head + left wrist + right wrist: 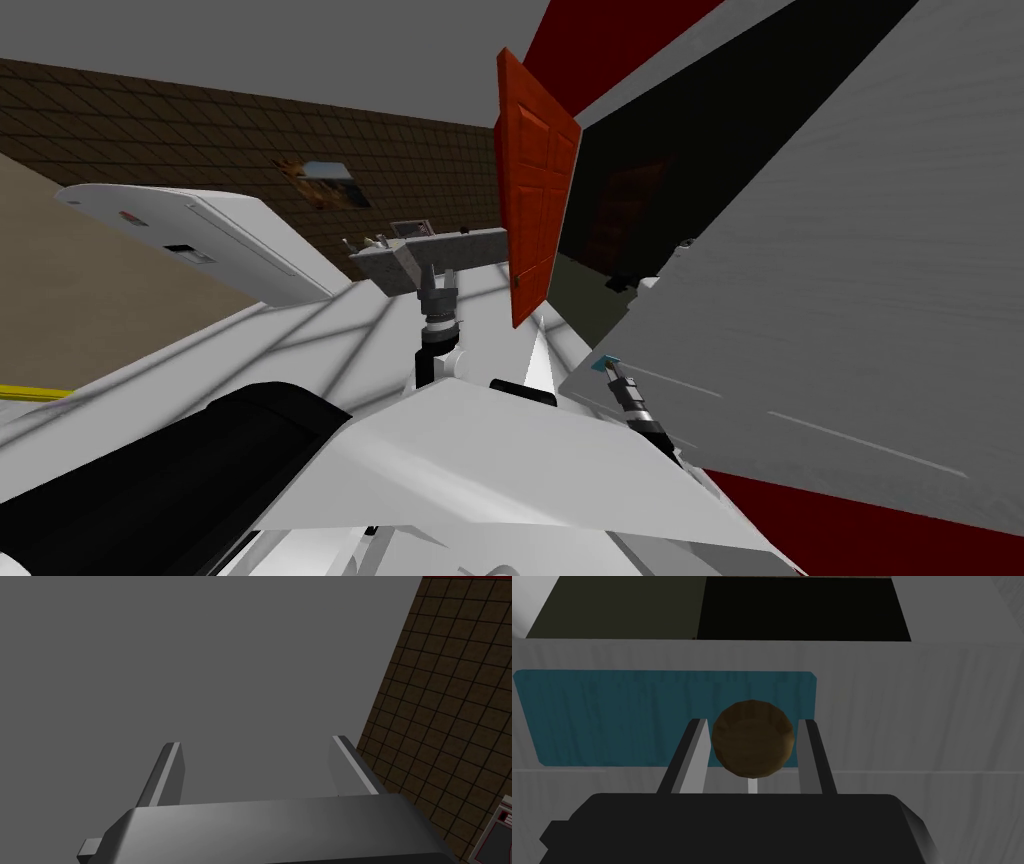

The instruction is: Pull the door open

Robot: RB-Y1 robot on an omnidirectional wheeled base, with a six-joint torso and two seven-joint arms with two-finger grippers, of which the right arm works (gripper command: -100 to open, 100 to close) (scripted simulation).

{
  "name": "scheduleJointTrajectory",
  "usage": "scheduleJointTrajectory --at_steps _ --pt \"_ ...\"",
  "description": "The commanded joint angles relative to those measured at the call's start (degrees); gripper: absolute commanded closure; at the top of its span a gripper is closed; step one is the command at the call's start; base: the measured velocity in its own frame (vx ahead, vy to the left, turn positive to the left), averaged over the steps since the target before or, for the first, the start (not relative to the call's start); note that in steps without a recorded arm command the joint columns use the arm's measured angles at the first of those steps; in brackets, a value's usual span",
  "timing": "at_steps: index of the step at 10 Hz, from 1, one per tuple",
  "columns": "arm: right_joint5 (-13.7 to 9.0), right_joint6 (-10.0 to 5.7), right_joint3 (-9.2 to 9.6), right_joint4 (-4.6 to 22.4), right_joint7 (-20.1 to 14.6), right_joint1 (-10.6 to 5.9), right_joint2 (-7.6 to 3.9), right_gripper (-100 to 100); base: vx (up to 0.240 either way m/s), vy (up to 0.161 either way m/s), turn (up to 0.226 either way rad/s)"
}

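Note:
A pale grey door fills the right of the head view, with a teal plate at its near edge. In the right wrist view a round brown knob stands out from the teal plate on the door. My right gripper is shut on this knob, one finger tight against each side. The right gripper meets the door edge in the head view. My left gripper is open and holds nothing. It sits ahead of me, below a grey counter, as the left gripper.
An orange-red panelled door stands open ahead, with a black area beside it. A grey counter with small items is straight ahead. A white appliance lies to the left, against a brown tiled wall.

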Motion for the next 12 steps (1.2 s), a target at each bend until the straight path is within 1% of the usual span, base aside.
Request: scheduleJointTrajectory --at_steps 1,2,3,6,7,8,10,12 --pt "0.4 0.75 -0.18 -1.8 0.3 0.70 0.42 100 -0.036 -0.040 0.091" --pt "0.9 1.35 -1.49 -2.1 0.3 0.96 0.87 100 -0.062 -0.048 0.202" --pt "1.0 1.55 -1.94 -2.2 0.4 1.05 1.02 100 -0.075 -0.053 0.219" --pt "2.0 2.81 -4.67 -3.0 0.6 1.59 1.96 100 -0.110 -0.057 0.264" --pt "2.5 3.45 -6.05 -3.3 0.7 1.86 2.43 100 -0.187 -0.048 0.276" --pt "2.8 3.87 -6.96 -3.6 0.7 2.04 2.74 100 -0.229 -0.035 0.192" --pt "3.4 4.69 -8.74 -4.0 0.8 2.39 3.35 100 -0.232 -0.012 0.159" --pt "4.0 5.46 -10.43 -4.5 0.9 2.73 3.93 100 -0.209 0.011 0.105"
